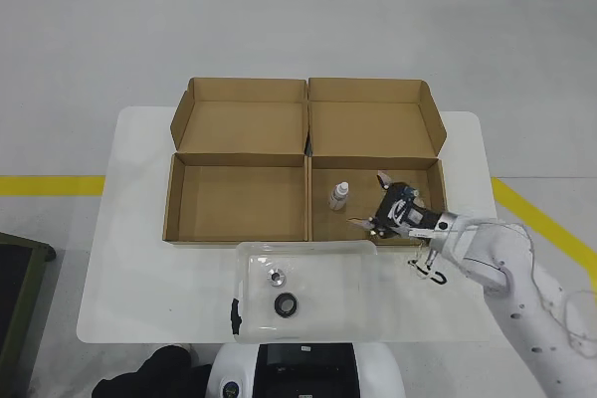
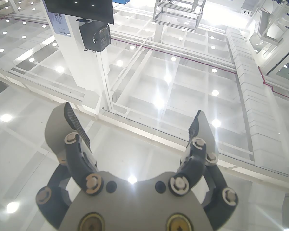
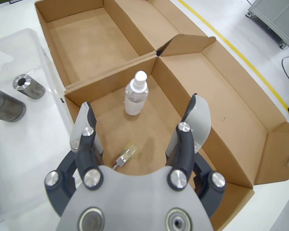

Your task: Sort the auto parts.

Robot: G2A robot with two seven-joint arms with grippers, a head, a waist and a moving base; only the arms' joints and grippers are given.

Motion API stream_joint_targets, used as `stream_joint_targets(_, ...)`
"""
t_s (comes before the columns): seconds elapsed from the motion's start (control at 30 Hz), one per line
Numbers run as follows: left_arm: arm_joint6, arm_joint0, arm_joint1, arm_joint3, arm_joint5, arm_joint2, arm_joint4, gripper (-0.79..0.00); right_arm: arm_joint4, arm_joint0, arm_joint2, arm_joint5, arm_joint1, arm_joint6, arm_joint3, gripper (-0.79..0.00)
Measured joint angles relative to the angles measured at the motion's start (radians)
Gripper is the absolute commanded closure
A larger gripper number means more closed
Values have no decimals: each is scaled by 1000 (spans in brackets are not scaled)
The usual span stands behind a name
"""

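Boxes: two open cardboard boxes side by side on the white table (image 1: 129, 249), lids folded back: the left box (image 1: 237, 204) (image 3: 91, 37) and the right box (image 1: 423, 199) (image 3: 207, 92).
Bin: one clear plastic bin (image 1: 308, 247) (image 3: 33, 37), just in front of the boxes on the robot's side.
Metal parts: two cylinders in the bin, a smaller cylinder (image 1: 276, 276) (image 3: 29, 86) and a larger cylinder (image 1: 286, 303) (image 3: 6, 105), near each other but apart. Both stand on end, bores facing up.
Bottle: one small clear bottle (image 1: 338, 194) (image 3: 136, 94) upright in the right box, white cap up, near the wall shared with the left box.
Small part: one small part (image 3: 126, 156) lying on its side on the right box's floor. Its long axis runs from a metal end nearest the hand's base to a pale end toward the bottle.
Right hand (image 1: 368, 199) (image 3: 142, 104): over the right box above the small part, fingers spread wide, holding nothing.
Left hand (image 2: 133, 111): pointed up at the ceiling, fingers apart, nothing between them.
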Motion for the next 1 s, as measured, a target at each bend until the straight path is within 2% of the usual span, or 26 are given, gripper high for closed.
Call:
stream_joint_targets(0.2,0,0,0,0,0,0,0,-785,-13,-64,4,-51,8,46,-132,-708)
stream_joint_targets(0.43,0,0,0,0,0,0,0,-785,-61,-114,-63,-111,8,77,-228,-711)
stream_joint_targets(0.67,0,0,0,0,0,0,0,-785,-109,-105,-177,-128,-5,80,-216,-711)
stream_joint_targets(1.0,0,0,0,0,0,0,0,-785,-167,-38,-309,-134,-31,59,-124,-690)
